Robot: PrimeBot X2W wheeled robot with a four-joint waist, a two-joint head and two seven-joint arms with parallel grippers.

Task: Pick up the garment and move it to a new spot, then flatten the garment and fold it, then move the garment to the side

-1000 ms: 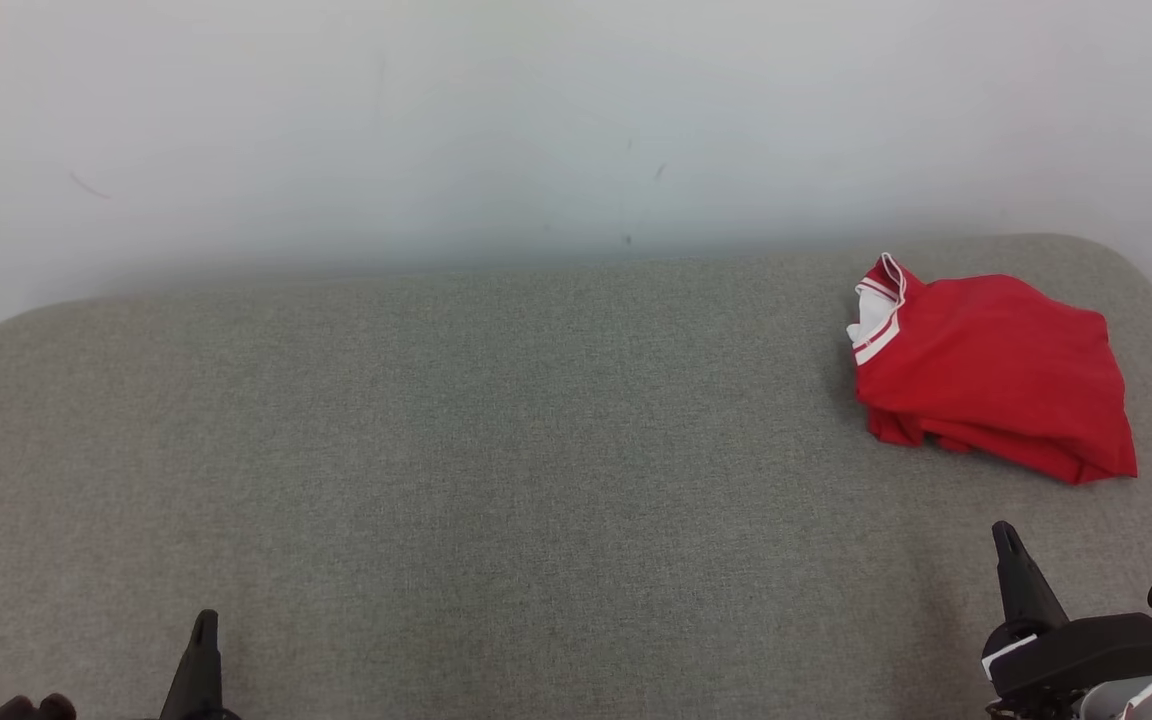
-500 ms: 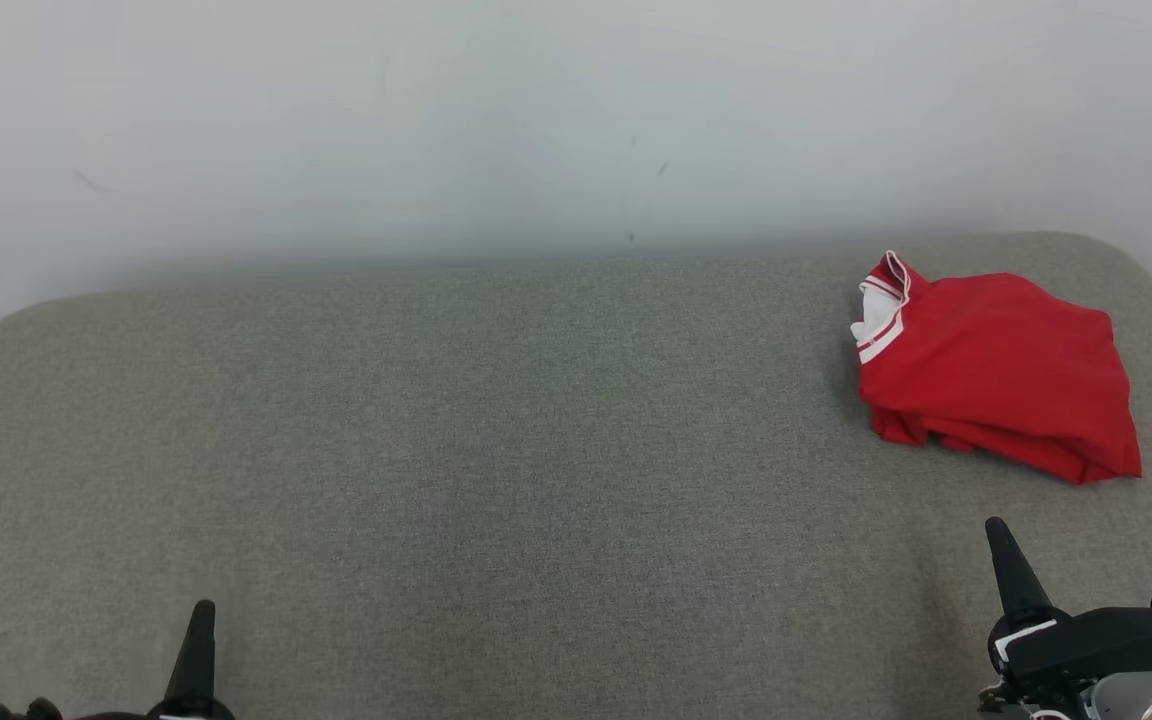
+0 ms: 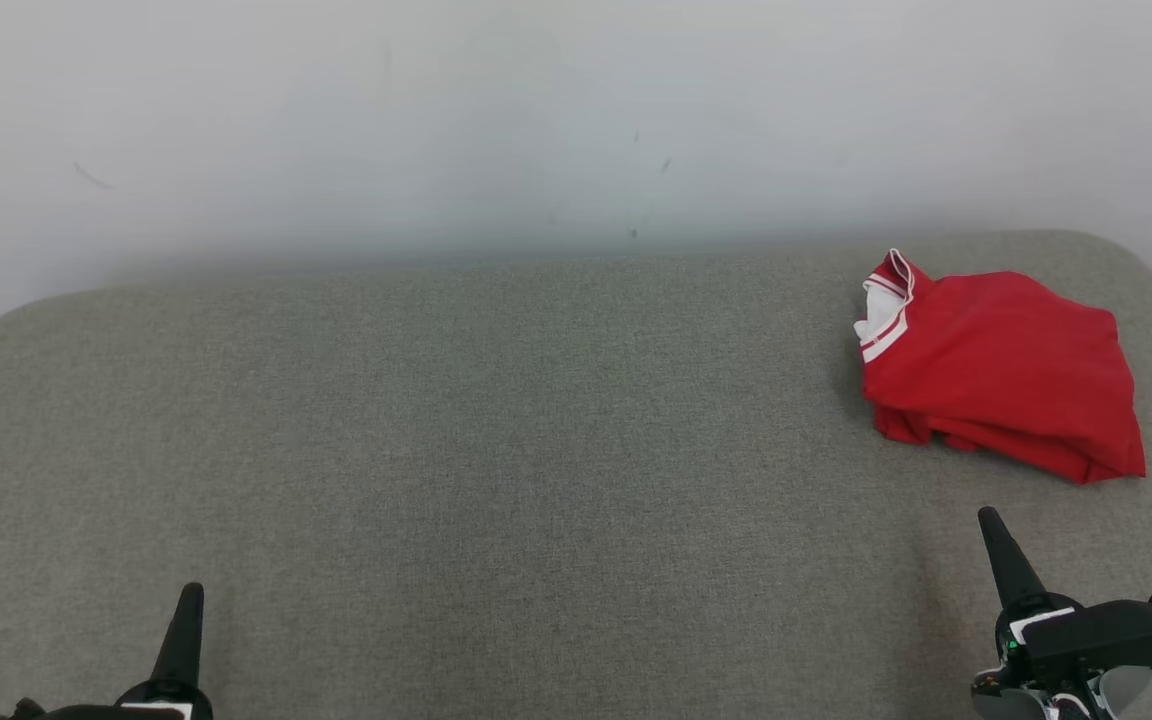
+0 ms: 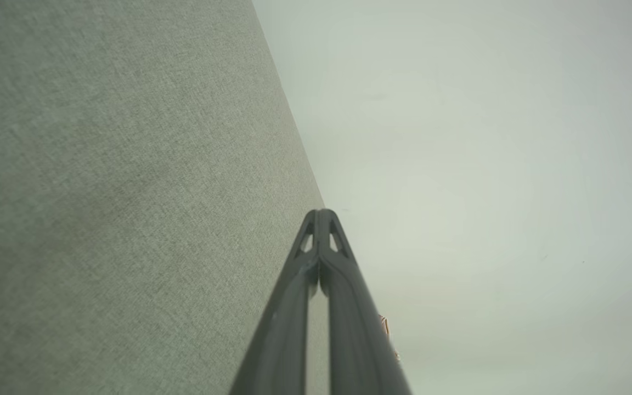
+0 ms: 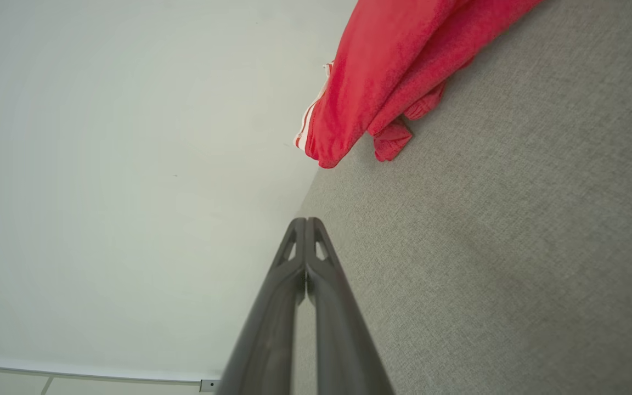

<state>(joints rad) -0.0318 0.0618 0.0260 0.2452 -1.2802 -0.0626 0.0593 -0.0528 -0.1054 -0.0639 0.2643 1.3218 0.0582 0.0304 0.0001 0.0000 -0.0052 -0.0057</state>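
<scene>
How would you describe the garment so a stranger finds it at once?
Look at the grey cushioned surface before the pale wall. Near its far right corner lies the garment, folded. It is the one red thing there, with a white striped collar.

Garment [image 3: 1006,370] red, collar [image 3: 882,322] white-striped; surface [image 3: 436,450] grey-green weave; wall [image 3: 536,100] seemingly white.

Bare indoor room, perhaps a lab, grey fabric-covered surface [image 3: 436,450], plain white wall [image 3: 536,100] — nothing homely.
</scene>
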